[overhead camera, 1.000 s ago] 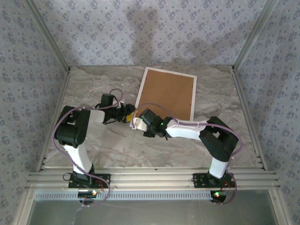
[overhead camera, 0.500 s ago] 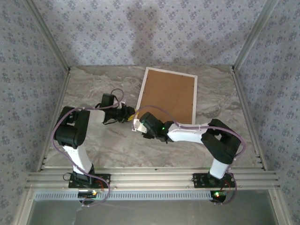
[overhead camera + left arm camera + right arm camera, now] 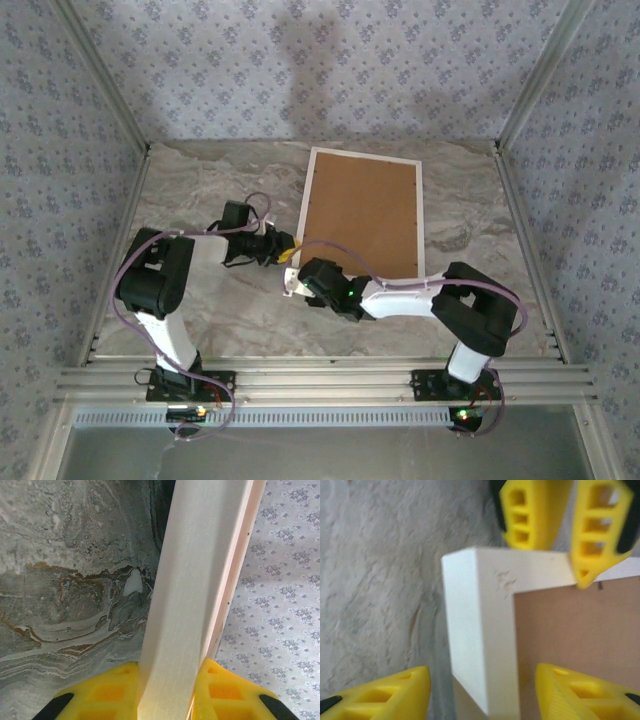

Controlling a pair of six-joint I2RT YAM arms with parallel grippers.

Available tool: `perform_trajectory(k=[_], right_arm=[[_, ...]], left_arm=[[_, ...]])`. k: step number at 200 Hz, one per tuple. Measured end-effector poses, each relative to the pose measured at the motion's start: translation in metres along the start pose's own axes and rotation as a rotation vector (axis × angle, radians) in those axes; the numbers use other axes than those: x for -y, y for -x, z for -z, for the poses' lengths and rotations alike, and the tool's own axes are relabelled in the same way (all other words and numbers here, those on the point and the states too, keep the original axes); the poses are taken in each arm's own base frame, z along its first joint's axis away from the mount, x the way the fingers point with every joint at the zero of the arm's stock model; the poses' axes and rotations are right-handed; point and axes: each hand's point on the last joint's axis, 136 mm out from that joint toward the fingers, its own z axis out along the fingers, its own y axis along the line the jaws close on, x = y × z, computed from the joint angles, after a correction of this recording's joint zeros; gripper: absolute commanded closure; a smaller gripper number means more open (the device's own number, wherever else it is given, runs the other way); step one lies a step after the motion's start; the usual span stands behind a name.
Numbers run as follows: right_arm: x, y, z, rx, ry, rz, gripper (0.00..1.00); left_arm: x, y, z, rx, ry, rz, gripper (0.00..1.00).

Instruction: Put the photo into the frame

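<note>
One frame (image 3: pixel 190 590) edge sits pinched in left jaws; right jaws stand spread.

I count one frame (image 3: pixel 363 156), white, near the back middle of the one table (image 3: pixel 200 190). One brown backing board (image 3: pixel 360 215) lies inside it. I have two arms (image 3: pixel 400 292), so two grippers: my left gripper (image 3: pixel 285 250) and my right gripper (image 3: pixel 290 285). Each has two yellow fingers (image 3: pixel 385 695), four in all. Three patterned walls (image 3: pixel 330 70) stand around.
</note>
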Motion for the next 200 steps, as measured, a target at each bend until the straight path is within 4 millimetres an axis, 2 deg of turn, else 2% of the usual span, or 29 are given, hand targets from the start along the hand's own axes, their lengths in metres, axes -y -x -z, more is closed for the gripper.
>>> perform_trajectory(k=[42, 81, 108, 124, 150, 179, 193, 200], right_arm=[[0.004, -0.007, -0.001, -0.008, -0.052, 0.014, 0.42], [0.012, -0.012, -0.013, -0.031, -0.158, 0.083, 0.42], [0.015, -0.014, -0.020, -0.037, -0.234, 0.139, 0.46], [0.017, -0.013, -0.021, -0.039, -0.267, 0.158, 0.52], [0.020, -0.011, -0.020, -0.040, -0.314, 0.183, 0.76], [0.024, -0.007, -0.019, -0.043, -0.365, 0.227, 0.92], [0.024, -0.007, -0.021, -0.042, -0.389, 0.234, 0.98], [0.024, -0.007, -0.021, -0.043, -0.397, 0.239, 1.00]], left_arm=[[0.000, 0.000, 0.000, -0.002, 0.000, 0.002, 0.86], [0.001, 0.000, 0.001, 0.004, 0.002, -0.001, 0.86], [0.000, 0.002, 0.001, 0.014, 0.009, 0.000, 0.85], [-0.001, 0.003, 0.001, 0.019, 0.014, 0.002, 0.85], [0.000, 0.008, 0.003, 0.037, 0.010, 0.008, 0.85], [0.002, 0.011, 0.006, 0.053, 0.008, 0.023, 0.82], [0.003, 0.012, 0.007, 0.057, 0.008, 0.025, 0.77], [0.003, 0.012, 0.007, 0.058, 0.009, 0.027, 0.68]])
